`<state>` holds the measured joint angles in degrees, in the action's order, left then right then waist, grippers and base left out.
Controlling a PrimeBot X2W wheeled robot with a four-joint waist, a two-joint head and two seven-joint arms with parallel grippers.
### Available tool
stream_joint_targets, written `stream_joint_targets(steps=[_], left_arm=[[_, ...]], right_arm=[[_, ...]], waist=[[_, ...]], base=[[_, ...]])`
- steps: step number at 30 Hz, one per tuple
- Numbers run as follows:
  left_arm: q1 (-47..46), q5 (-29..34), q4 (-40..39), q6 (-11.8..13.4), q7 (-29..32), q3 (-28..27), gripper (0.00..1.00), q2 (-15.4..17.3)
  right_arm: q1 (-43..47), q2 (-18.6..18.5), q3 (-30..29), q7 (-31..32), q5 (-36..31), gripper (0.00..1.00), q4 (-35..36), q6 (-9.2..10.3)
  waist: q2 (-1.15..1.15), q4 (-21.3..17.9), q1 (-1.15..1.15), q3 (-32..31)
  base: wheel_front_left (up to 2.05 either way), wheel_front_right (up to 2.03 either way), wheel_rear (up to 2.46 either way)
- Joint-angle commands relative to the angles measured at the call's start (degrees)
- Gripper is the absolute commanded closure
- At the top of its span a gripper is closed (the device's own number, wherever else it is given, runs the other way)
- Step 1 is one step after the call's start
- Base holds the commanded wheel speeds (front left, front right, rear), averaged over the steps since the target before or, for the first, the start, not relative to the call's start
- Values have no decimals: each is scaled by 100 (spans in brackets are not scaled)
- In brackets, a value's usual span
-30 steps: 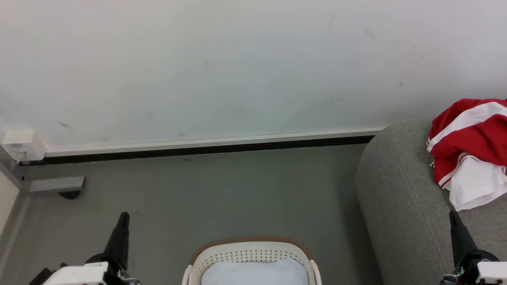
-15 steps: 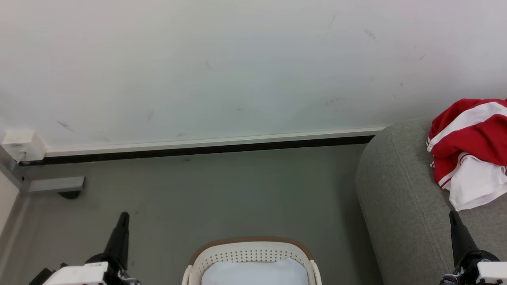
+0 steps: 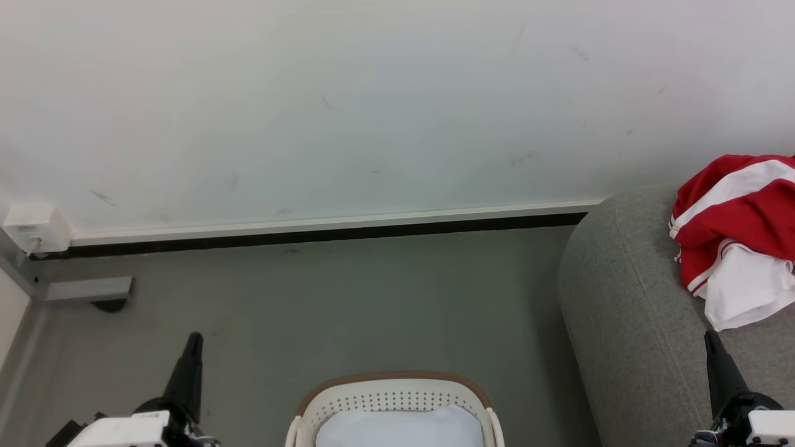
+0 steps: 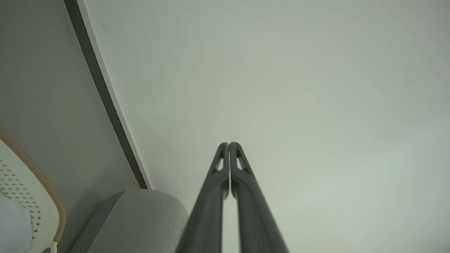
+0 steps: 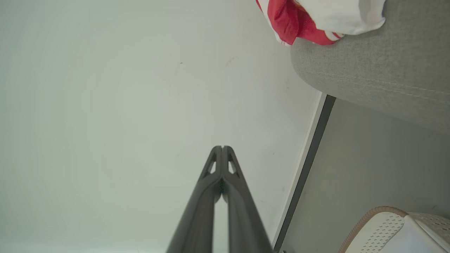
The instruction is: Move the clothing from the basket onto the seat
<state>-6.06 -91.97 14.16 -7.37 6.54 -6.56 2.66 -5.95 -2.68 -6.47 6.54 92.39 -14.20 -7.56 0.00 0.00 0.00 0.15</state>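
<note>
Listing from the wall side, head view first.

Clothing (image 3: pixel 736 211): red, white-striped, with a white panel hanging at its lower edge. It lies heaped on the seat (image 3: pixel 627 323), well apart from the basket (image 3: pixel 391 392).

Basket: cream, perforated, brown rim band. It stands on the grey floor (image 3: pixel 348 298) between the two arms, with a pale bluish-white cloth (image 3: pixel 400 428) inside.

Wall box (image 3: pixel 34 226): white, low on the wall at far left, seen from the head camera.

Seat seam: a stitched line along the rounded edge, plain in the right wrist view, where the garment's red folds overhang the cushion's end.

Left gripper (image 4: pixel 228 144): in the head view a single dark spike at lower left, aimed up at the wall, left of the basket. Its own wrist view gives the detail: both fingers pressed together at the tips.

Right gripper (image 5: pixel 222 147): a dark spike at lower right over the seat, below the clothing and clear of it. Its wrist view shows its fingers likewise closed tip to tip.
</note>
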Motion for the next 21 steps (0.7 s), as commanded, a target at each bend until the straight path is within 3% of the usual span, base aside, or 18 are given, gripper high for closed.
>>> stream_joint_targets(steps=[1,21], left_arm=[[-49,-79,-16,-27,21,-9,100,40],[-49,-79,-16,-27,21,-6,100,40]], right_arm=[[-65,-38,-24,20,4,100,33,14],[-65,-38,-24,20,4,100,33,14]], waist=[[0,0,0,0],[0,0,0,0]], base=[[0,0,0],[0,0,0]])
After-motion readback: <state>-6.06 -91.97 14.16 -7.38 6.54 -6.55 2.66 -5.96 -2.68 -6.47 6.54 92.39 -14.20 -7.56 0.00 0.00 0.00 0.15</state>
